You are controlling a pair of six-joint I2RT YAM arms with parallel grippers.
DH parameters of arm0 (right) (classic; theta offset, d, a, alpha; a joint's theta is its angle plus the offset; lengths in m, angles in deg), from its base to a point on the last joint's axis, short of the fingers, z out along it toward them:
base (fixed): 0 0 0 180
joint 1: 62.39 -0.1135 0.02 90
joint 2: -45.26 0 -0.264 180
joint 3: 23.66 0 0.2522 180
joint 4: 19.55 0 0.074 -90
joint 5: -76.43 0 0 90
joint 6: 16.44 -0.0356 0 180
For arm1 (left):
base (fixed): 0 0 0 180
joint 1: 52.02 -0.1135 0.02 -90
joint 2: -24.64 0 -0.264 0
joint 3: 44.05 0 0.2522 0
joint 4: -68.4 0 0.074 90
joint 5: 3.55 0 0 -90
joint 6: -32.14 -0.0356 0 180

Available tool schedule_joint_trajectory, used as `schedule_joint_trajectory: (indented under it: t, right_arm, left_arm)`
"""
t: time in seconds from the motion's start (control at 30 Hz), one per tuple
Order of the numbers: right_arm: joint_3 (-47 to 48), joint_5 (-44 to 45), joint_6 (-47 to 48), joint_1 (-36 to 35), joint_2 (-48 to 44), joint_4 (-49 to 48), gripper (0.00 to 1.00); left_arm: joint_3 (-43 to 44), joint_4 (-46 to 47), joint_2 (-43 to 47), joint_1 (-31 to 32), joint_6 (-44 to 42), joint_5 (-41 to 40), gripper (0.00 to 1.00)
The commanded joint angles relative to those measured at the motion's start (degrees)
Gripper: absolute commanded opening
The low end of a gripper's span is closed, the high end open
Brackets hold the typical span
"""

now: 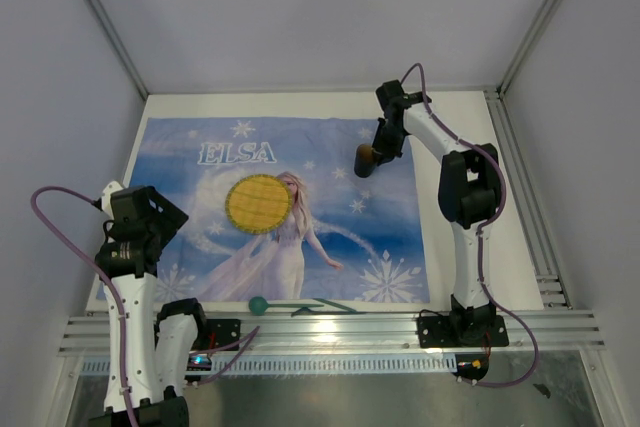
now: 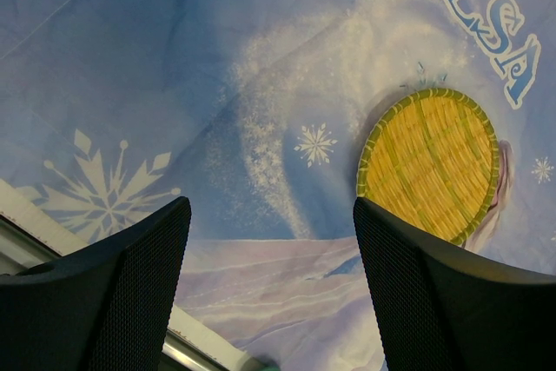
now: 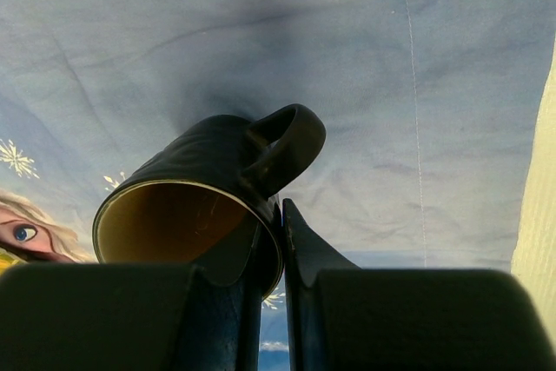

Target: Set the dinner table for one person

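R gripper (image 3: pixel 280 215) clamped on rim of dark mug (image 3: pixel 204 158), right by the handle. Mug is over far-right part of cloth (image 1: pixel 330 237); touching it or not, can't tell. L gripper (image 2: pixel 271 215) wide open, nothing in it, above cloth's near-left area. Yellow woven mat (image 1: pixel 258 203) lies mid-cloth. Teal-tipped utensil (image 1: pixel 259 304) at cloth's near edge. Cloth covers most of white table (image 1: pixel 290 105); bare strips at far & right sides.
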Motion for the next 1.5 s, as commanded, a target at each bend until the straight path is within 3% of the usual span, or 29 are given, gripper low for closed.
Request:
schedule_joint_trajectory:
  t: [0.0,0.8,0.87,0.9,0.93,1.03,1.47]
  right_arm:
    - [0.7,3.61,1.22,0.95,-1.78,1.73,0.03]
    - [-2.82,2.47,1.57,1.57,-3.28,-0.47,0.03]
    - [-2.82,2.12,2.01,1.57,-3.28,-0.47,0.12]
    - [-3.0,1.86,2.1,1.57,-3.19,-0.56,0.22]
    - [-3.08,1.94,2.18,1.57,-3.19,-0.47,0.4]
    - [-3.17,2.64,2.18,1.57,-3.19,-0.29,0.5]
    - [-6.95,2.29,2.89,1.57,-3.8,-1.96,0.51]
  left_arm:
    - [0.88,0.17,0.48,0.17,0.85,-1.14,0.79]
    - [0.79,0.26,0.57,0.17,0.86,-0.7,0.79]
    - [0.7,0.26,0.66,0.34,0.85,-0.7,0.79]
    - [0.7,0.34,0.66,0.43,0.85,-0.7,0.79]
    - [0.7,0.35,0.57,0.52,0.85,-0.7,0.79]
    - [0.7,0.52,0.57,0.69,0.85,-0.7,0.79]
    - [0.35,1.22,0.57,0.69,0.59,0.44,0.79]
